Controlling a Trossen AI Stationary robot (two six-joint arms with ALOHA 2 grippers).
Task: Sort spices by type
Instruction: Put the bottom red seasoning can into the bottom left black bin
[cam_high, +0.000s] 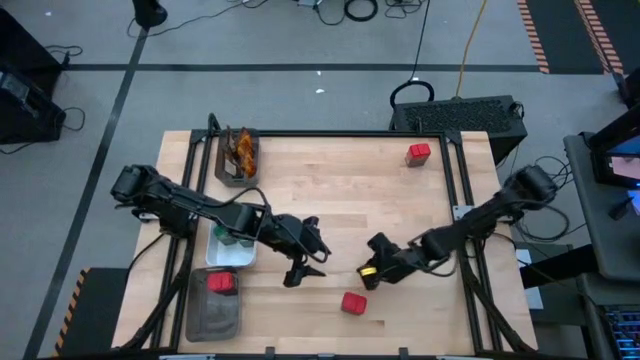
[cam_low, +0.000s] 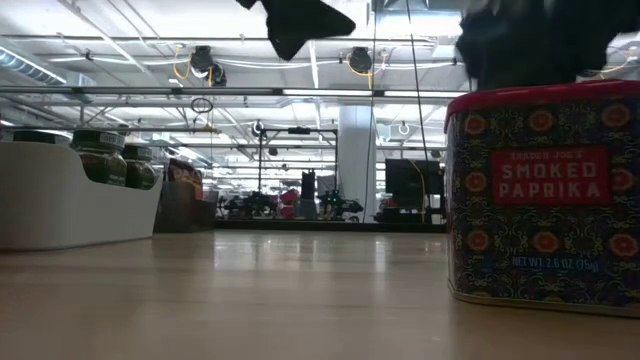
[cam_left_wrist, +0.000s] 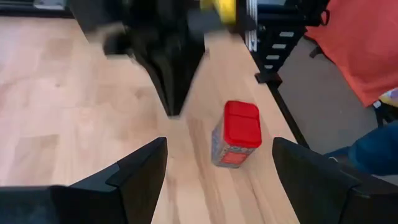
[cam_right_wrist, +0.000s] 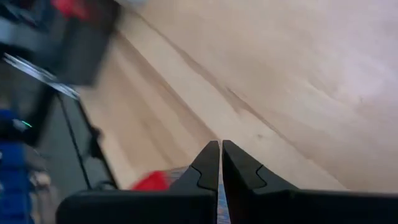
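Observation:
A red paprika tin (cam_high: 352, 302) stands upright on its base near the table's front edge, close up in the low view (cam_low: 545, 195). My left gripper (cam_high: 308, 268) hovers open above the table to the tin's left; its wrist view shows the tin (cam_left_wrist: 236, 134) ahead between the spread fingers. My right gripper (cam_high: 368, 282) is shut, raised just beyond the tin, with the tin's red top (cam_right_wrist: 152, 182) peeking beside its fingers (cam_right_wrist: 221, 165). A second red tin (cam_high: 418, 153) stands at the far right. Green-lidded jars (cam_low: 105, 160) sit in a white tray (cam_high: 232, 250).
A tray (cam_high: 238, 157) at the far left holds brown-orange sachets. A grey tray (cam_high: 213, 312) at the near left holds a red packet (cam_high: 222, 283). Bare wood lies across the table's middle and right. My right gripper (cam_left_wrist: 171, 68) shows ahead in the left wrist view.

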